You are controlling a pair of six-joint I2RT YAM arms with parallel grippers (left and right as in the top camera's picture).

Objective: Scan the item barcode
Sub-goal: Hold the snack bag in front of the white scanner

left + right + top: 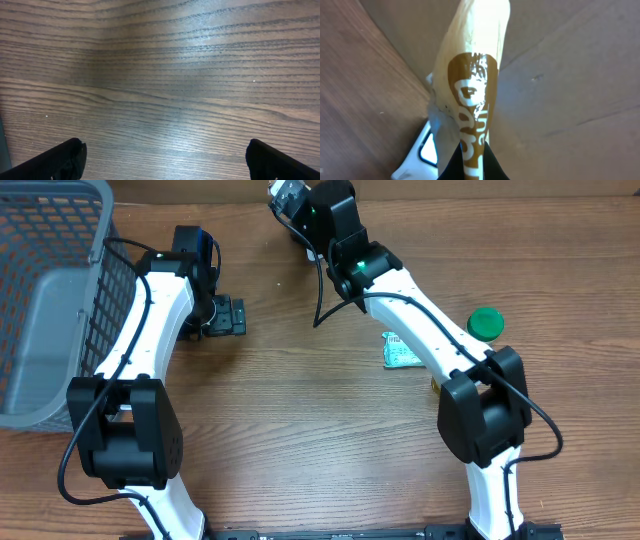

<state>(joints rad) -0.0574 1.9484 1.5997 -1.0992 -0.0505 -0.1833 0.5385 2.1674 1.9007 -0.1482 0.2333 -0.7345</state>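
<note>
Leftmost, a grey mesh basket (50, 300) stands at the edge of the table (300, 440). Just right of it, the left gripper (228, 317) hangs close over bare wood, its jaws spread as wide as they go and holding nothing. Near the table's far edge, the right gripper (471, 167) is clamped tight on one end of a tan packet (475, 60) with brown print. A white device (417, 157) shows partly beside the packet. Farther right, a flat sachet (400, 351) and a green cap (486, 324) lie on the table, apart from each other.

1 basket (50, 230), 1 green cap (486, 324), 1 pkt (400, 352), 1 pouch (475, 75)
</note>
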